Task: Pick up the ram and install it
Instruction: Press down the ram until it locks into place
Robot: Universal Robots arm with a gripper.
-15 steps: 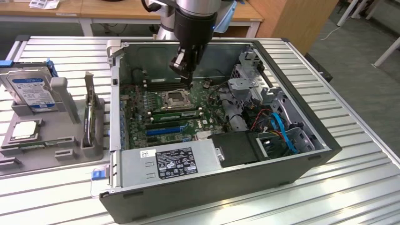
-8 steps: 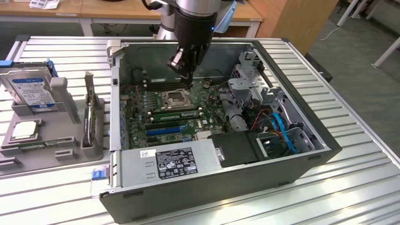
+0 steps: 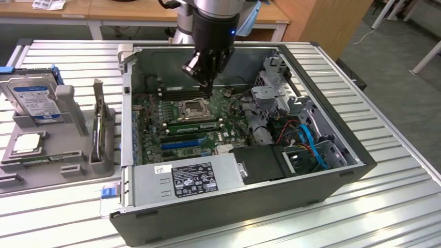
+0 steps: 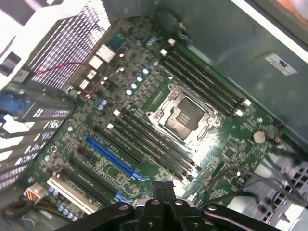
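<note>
The pincer (image 3: 204, 82) hangs inside the open computer case (image 3: 331, 170), high over the motherboard (image 3: 206, 137) with its bare CPU socket (image 3: 193, 108). Its fingers (image 4: 162, 186) are pressed together with nothing between them. The ram (image 3: 41, 157) lies flat along the front of the grey parts tray (image 3: 76, 178) on the counter (image 3: 386, 206), at the exterior view's left and well apart from the pincer. Between the two stand the case's side wall and a thin board set on edge in a holder (image 3: 102, 129). A hard drive (image 3: 34, 98) leans at the back of the tray, and a square silver chip (image 3: 26, 143) sits just behind the ram. In the wrist view, long black memory slots (image 4: 202, 86) run on both sides of the socket, with blue expansion slots (image 4: 113, 156) farther out. A green strip (image 3: 194, 124) lies along the slots in front of the socket (whether it is a seated stick I cannot tell). The power supply (image 3: 189, 178) and a drive cage with blue cables (image 3: 313, 147) crowd the case's near and right sides.
</note>
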